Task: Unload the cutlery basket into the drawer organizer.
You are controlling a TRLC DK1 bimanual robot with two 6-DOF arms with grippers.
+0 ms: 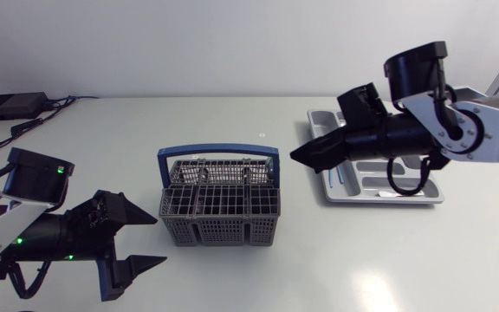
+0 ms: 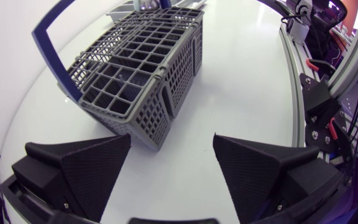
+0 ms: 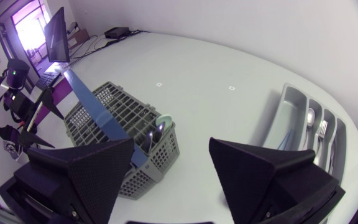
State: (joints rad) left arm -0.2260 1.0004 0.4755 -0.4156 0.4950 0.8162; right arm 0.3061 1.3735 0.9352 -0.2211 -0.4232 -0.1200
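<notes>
2 grippers: left gripper (image 2: 172, 138) and right gripper (image 3: 171, 143) both spread wide, holding nothing.
Cutlery basket (image 1: 219, 201): middle of worktop (image 1: 232, 282); contents hard to make out.
Drawer organizer (image 1: 430, 198): partly hidden behind right arm (image 1: 457, 130).

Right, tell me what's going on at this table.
Two robot arms are unloading a cutlery basket into a drawer organizer. Both the left gripper and the right gripper are open and empty, one on each side of the basket. A spoon shows in the basket; a fork and a second spoon already lie in the organizer.
</notes>
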